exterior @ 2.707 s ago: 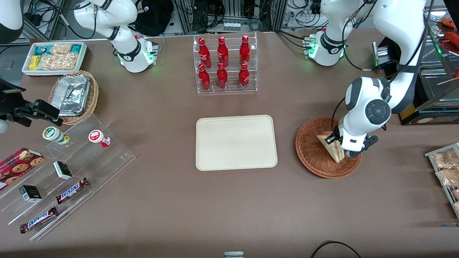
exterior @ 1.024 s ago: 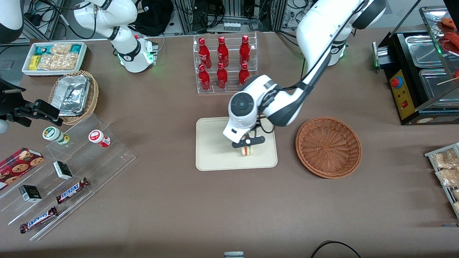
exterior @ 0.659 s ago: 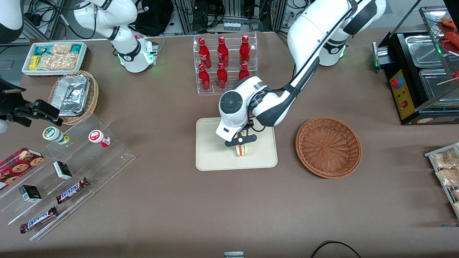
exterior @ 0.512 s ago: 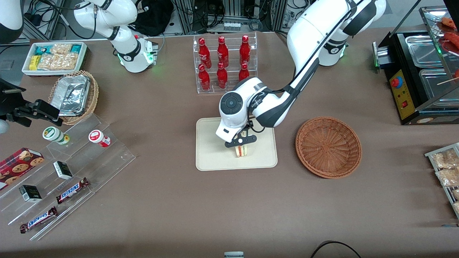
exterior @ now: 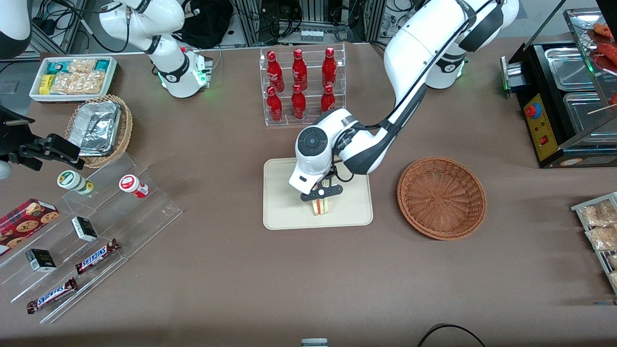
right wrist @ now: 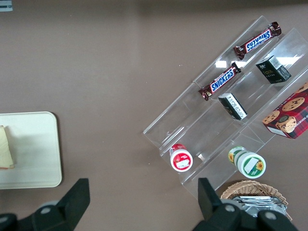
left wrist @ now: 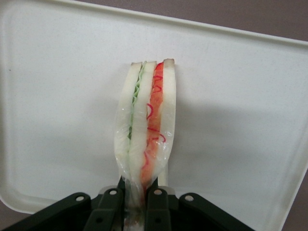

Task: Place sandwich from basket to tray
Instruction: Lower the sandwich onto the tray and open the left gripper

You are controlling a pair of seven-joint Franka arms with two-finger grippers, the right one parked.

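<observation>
Sandwich [exterior: 320,206] now lower, onto tray [exterior: 284,202].

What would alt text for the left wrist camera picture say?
The black gripper is shut on a wrapped sandwich, white bread with green and red filling, held edge-on over the cream tray. Brown table shows past the tray's rim.

Brown counter [exterior: 217,270], matte surface. Resting directly on it: cream tray [exterior: 284,202] near centre; reddish-brown wicker basket [exterior: 441,197] beside tray, toward working arm's end; clear rack of red bottles [exterior: 302,86] farther from front camera than tray. Toward parked arm's end: white bin of snack packets [exterior: 72,77], lighter wicker basket with foil containers [exterior: 99,129], clear stepped display [exterior: 91,236] with candy bars and small boxes. Left pincer [exterior: 321,193] above tray, clamped on sandwich [exterior: 321,206].
</observation>
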